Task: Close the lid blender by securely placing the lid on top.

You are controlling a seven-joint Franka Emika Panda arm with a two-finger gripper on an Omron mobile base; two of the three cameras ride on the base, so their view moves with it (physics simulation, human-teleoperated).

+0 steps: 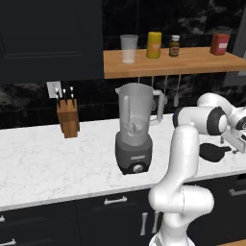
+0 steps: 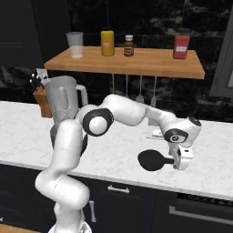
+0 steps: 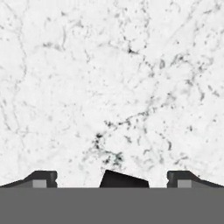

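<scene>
The blender, a translucent grey jar on a dark base with a round knob, stands on the white marble counter with its mouth uncovered; it also shows behind the arm. The lid, a flat black disc, lies on the counter to the blender's right. My gripper hangs low at the lid's right edge, pointing down, open. In the hand view the fingertips stand wide apart, with a small dark piece of the lid between them at the bottom.
A knife block stands left of the blender. A wooden shelf above holds a clear glass cup, a yellow bottle, a brown jar and a red box. Utensils hang under it.
</scene>
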